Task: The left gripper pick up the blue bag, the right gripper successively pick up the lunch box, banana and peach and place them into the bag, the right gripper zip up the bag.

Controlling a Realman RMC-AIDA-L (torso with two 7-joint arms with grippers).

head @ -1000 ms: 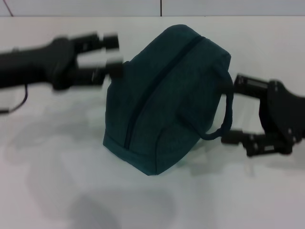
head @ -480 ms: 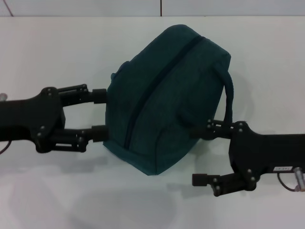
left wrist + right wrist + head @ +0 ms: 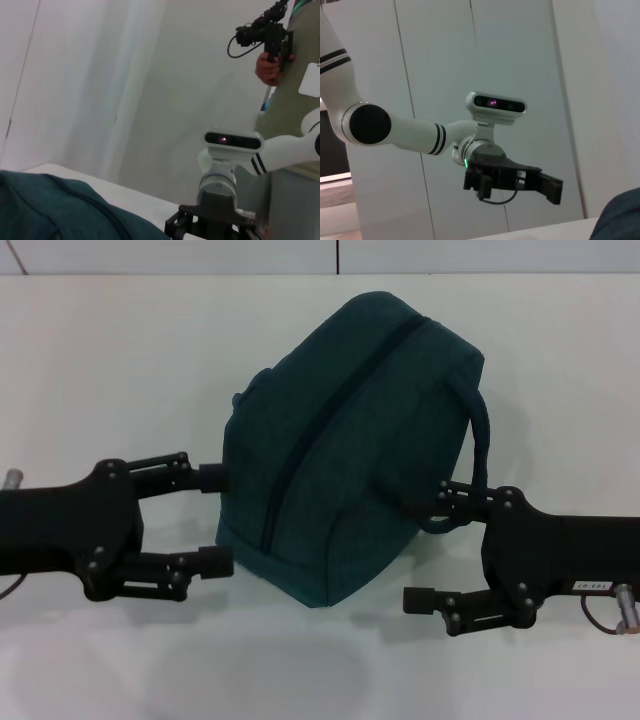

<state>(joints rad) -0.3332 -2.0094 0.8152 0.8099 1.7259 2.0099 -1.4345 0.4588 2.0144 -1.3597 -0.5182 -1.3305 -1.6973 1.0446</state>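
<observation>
Both grippers have dropped slightly in the head view: left gripper [image 3: 212, 519], fingers spread, sits at lower left against the zipped bag [image 3: 345, 440] at centre; right gripper [image 3: 432, 545], fingers spread, sits lower right, upper finger touching the bag near its handle [image 3: 480, 455]. Left wrist view: bag fabric at lower left, opposite arm's wrist at bottom centre. Right wrist view: opposite gripper at centre; the zip appears closed, so both should withdraw cleanly without snagging the handle.

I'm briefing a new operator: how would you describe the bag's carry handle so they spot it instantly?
On the white table, find the blue bag lying between the two black arms. The handle is the rope-like loop arching off its side nearest the right tool, unlike the flat dark zip line across the bag.
</observation>
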